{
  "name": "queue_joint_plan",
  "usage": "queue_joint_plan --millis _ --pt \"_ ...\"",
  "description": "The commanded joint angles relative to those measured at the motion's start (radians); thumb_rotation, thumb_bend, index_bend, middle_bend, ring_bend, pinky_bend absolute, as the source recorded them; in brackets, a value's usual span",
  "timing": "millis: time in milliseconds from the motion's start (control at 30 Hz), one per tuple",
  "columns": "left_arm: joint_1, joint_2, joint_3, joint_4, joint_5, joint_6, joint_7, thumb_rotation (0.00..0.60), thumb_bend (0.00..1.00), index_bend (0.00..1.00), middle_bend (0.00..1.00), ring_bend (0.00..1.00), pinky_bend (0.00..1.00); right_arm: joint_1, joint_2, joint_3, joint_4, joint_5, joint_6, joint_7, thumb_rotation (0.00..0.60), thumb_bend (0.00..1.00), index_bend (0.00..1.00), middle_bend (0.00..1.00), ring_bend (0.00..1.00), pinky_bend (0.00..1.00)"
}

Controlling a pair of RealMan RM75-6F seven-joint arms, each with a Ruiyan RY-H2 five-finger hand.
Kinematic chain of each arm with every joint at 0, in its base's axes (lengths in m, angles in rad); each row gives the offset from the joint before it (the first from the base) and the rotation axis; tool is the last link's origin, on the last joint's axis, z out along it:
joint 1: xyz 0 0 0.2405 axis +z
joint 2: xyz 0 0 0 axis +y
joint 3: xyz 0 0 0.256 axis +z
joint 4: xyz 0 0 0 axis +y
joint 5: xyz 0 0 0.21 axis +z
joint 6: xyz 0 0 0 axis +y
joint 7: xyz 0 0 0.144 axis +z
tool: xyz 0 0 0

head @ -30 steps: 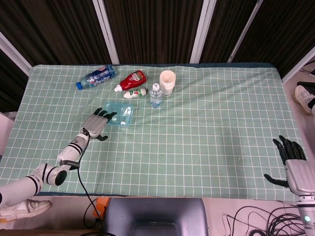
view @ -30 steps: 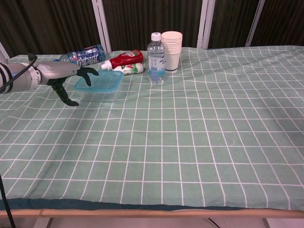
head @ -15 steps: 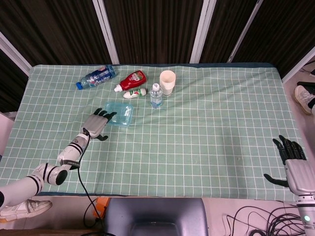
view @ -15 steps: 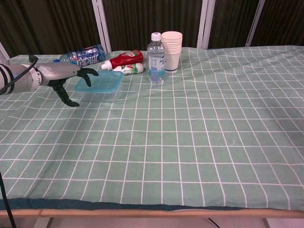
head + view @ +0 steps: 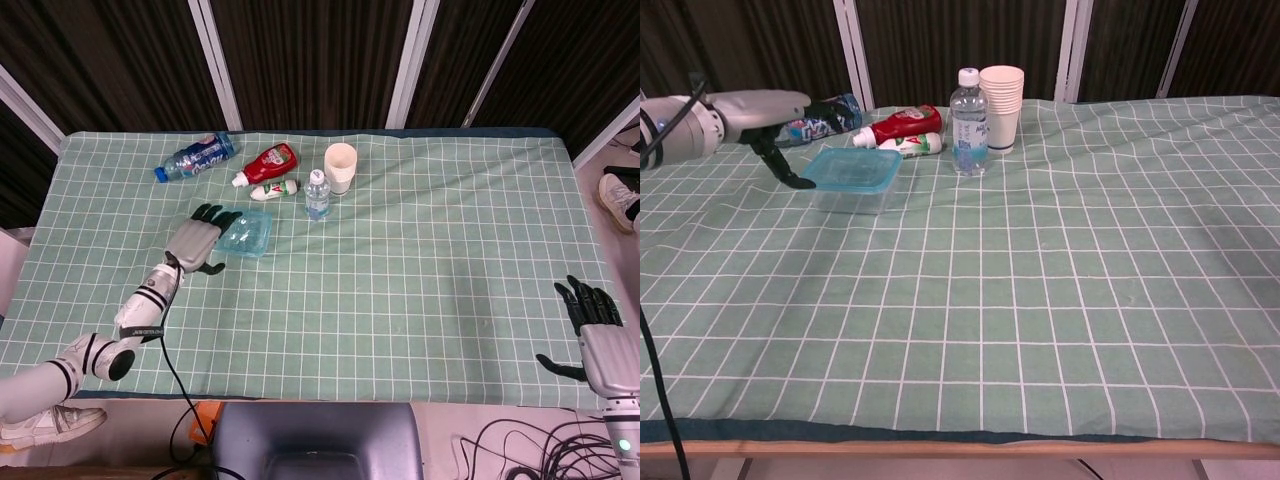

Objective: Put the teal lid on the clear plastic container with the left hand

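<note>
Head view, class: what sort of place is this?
Probably a robot test room, not a home: a table under a green checked cloth, dark wall panels behind it, loose cables on the floor.

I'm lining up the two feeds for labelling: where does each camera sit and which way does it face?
Head view: high above the near edge, looking down on the whole table; shows left hand and right hand.
Chest view: low at the near edge, looking across the table; shows only the left hand.
Shared: left hand, teal lid, water bottle.
</note>
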Motion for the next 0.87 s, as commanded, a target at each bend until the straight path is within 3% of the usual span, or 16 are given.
queue_joint_plan --millis 33,133,233,333,467,600,867 --pt "0.039 0.063 -0.019 -0.106 0.054 0.089 -0.026 0.6 0.23 0.0 0.03 0.0 0.0 -0.001 0.0 -0.001 0.0 -0.003 0.002 0.0 0.6 0.12 0.0 0.0 0.0 0.0" --pt "0.108 0.125 0.0 -0.234 0.121 0.209 -0.046 0.6 0.25 0.0 0.01 0.0 0.0 0.0 0.0 -0.004 -0.001 -0.01 0.002 -0.003 0.6 0.12 0.0 0.0 0.0 0.0" --pt "0.242 0.187 0.08 -0.36 0.222 0.39 -0.056 0.6 0.27 0.0 0.0 0.0 0.0 0.0 -0.002 -0.009 -0.001 -0.016 0.0 -0.01 0.6 0.12 0.0 0.0 0.0 0.0" --pt "0.4 0.218 0.18 -0.397 0.301 0.579 -0.032 0.6 0.28 0.0 0.0 0.0 0.0 0.001 -0.007 -0.013 -0.002 -0.02 -0.002 -0.026 0.6 0.12 0.0 0.0 0.0 0.0" --pt "0.595 0.204 0.268 -0.367 0.296 0.763 0.0 0.6 0.28 0.0 0.0 0.0 0.0 0.002 -0.022 -0.017 -0.003 -0.021 -0.005 -0.067 0.6 0.12 0.0 0.0 0.0 0.0" --pt "0.673 0.183 0.277 -0.317 0.25 0.796 0.036 0.6 0.29 0.0 0.0 0.0 0.0 0.002 -0.04 -0.014 -0.012 -0.017 0.002 -0.11 0.6 0.12 0.0 0.0 0.0 0.0" --pt "0.688 0.203 0.262 -0.315 0.335 0.81 -0.035 0.6 0.29 0.0 0.0 0.0 0.0 -0.006 -0.05 -0.019 -0.017 -0.03 0.021 -0.14 0.6 0.12 0.0 0.0 0.0 0.0"
